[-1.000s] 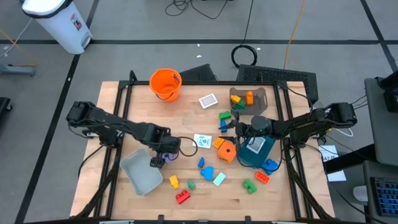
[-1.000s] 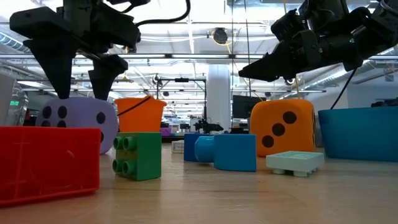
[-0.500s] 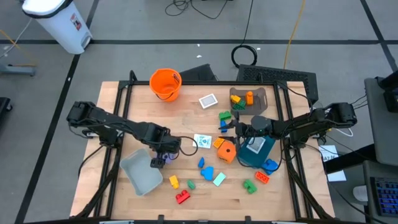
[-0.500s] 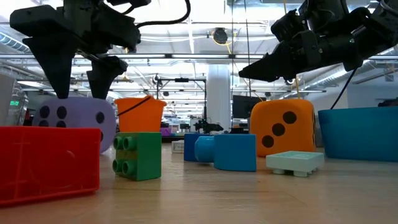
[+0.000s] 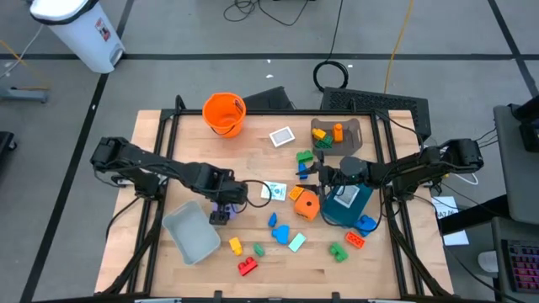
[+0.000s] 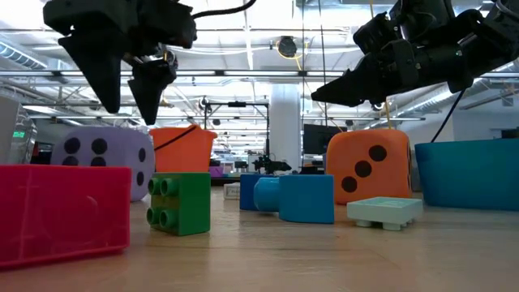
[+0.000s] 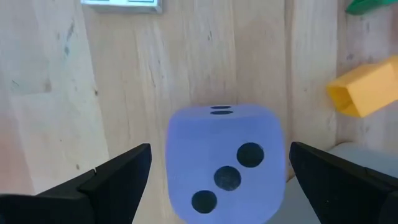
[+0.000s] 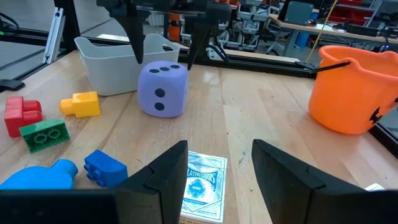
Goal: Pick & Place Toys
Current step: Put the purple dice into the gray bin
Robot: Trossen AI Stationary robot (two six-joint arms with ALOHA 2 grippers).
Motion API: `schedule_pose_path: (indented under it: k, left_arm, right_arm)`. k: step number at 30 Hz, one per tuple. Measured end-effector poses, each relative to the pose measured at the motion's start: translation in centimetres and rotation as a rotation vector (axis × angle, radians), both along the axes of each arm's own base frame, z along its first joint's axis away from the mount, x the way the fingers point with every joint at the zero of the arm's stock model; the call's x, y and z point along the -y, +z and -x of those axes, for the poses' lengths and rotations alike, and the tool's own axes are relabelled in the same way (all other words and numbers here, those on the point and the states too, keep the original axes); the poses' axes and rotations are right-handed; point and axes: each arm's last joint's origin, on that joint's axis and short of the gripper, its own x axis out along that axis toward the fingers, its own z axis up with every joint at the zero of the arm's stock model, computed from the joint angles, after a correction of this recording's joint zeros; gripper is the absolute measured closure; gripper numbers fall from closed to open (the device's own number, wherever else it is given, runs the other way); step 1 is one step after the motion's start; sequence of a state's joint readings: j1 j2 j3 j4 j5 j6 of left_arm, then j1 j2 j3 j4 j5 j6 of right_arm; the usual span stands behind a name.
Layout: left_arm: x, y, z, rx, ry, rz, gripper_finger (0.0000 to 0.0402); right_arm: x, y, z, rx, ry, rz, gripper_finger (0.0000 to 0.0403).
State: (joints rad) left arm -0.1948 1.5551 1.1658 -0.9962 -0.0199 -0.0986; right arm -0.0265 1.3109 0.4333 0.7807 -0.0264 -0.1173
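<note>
A purple dotted die [image 7: 225, 163] rests on the table beside the grey bin [image 5: 192, 232]. My left gripper [image 5: 222, 207] hangs open just above it, pointing down, one finger [image 7: 118, 180] on each side and clear of it. It also shows in the low view [image 6: 130, 109] and the right wrist view [image 8: 166, 43]. My right gripper [image 5: 305, 173] is open and empty above the table's middle, next to the teal bin [image 5: 347, 204], facing a blue card deck [image 8: 202, 180]. An orange die [image 5: 307, 204] and loose blocks [image 5: 278, 229] lie on the wood.
An orange bucket [image 5: 224, 114] stands at the far edge, and a grey tray [image 5: 337, 135] with blocks at the far right. A white card [image 5: 282, 135] lies between them. Yellow [image 5: 236, 247], green [image 5: 258, 250] and red [image 5: 248, 267] blocks lie near the front edge.
My left gripper has shifted a little toward the table's right edge and up, staying above the purple die.
</note>
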Motion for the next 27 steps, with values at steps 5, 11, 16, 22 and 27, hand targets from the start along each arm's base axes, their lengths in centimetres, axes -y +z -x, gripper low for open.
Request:
schedule_pose_path:
  k: [5,11,16,22,27]
  left_arm:
    - [0.13,-0.01,0.14,-0.015,0.042,0.014,0.0014]
    - [0.02,-0.05,0.40,-0.045,0.127,0.022,0.0014]
    - [-0.08,-0.32,0.61,-0.057,0.138,0.001,0.0014]
    - [-0.13,-0.87,0.90,-0.078,0.146,-0.003,0.0014]
    - [-0.13,-0.87,0.88,-0.076,0.147,-0.002,0.0014]
  right_arm:
    - [0.00,0.00,0.00,0.000,0.000,0.000,0.0232]
    - [0.00,0.00,0.00,0.000,0.000,0.000,0.0232]
    - [0.00,-0.01,0.00,0.000,0.000,0.000,0.0232]
    - [0.00,-0.01,0.00,0.000,0.000,0.000,0.0232]
    - [0.00,-0.01,0.00,-0.001,0.000,0.000,0.0232]
